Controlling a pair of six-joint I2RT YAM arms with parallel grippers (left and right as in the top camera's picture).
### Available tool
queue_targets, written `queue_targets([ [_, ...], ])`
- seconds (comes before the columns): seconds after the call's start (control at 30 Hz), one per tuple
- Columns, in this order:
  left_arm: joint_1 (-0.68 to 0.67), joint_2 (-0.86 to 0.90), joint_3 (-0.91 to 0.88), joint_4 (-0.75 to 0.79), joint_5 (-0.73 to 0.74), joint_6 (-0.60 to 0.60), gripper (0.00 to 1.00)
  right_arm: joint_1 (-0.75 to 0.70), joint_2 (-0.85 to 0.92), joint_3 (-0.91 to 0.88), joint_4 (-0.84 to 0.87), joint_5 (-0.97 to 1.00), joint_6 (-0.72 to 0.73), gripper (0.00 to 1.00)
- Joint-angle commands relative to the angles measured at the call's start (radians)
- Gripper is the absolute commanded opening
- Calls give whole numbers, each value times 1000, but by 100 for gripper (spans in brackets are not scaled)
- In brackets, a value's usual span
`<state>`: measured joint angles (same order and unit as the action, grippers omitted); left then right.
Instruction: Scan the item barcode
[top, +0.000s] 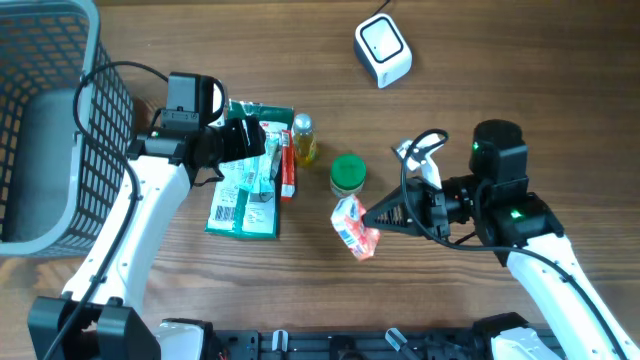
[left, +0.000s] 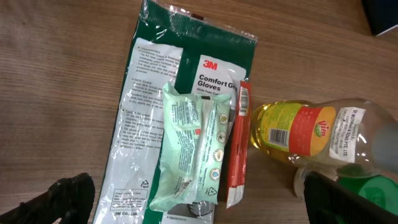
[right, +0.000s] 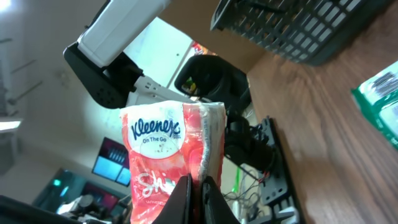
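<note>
Right tool (top: 368, 217) is clenching a red-and-white Kleenex tissue pack (top: 355, 226) just below the centre of the overhead frame.

The tool's fingers (right: 186, 196) are pinching the pack by its sealed edge, with the Kleenex label facing the right wrist camera. The white barcode scanner (top: 383, 48) is sitting on the worktop (top: 500, 110) at the upper middle, well apart from the pack. A green-lidded jar (top: 348, 173) is standing just beside the pack's upper end. The left tool (top: 245, 140) is hanging released, jaws spread wide and grasping nothing, over a green gloves packet (left: 149, 93), a pale wipes pack (left: 186, 149) lying on it, a red sachet (left: 238, 143) and an oil bottle (left: 305, 134). A grey basket (top: 100, 130) is filling the upper left.
</note>
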<state>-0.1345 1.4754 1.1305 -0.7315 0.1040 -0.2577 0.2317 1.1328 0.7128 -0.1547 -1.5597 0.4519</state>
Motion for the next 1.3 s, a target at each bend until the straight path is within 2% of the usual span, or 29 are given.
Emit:
queue_targets([
  [0.0,4,-2,10,2,11,-13,100,8,-9,6,9,-56,45,4],
  [0.4,4,-2,10,2,11,-13,100,8,-9,6,10,15,-8,4],
  [0.63,4,-2,10,2,11,-13,100,8,-9,5,-41,341,-7,4],
  [0.97,4,-2,10,2,11,-13,100,8,-9,5,-200,666,-35,4],
  [1.27,4,-2,10,2,11,-13,100,8,1,5,-233,789,-57,4],
])
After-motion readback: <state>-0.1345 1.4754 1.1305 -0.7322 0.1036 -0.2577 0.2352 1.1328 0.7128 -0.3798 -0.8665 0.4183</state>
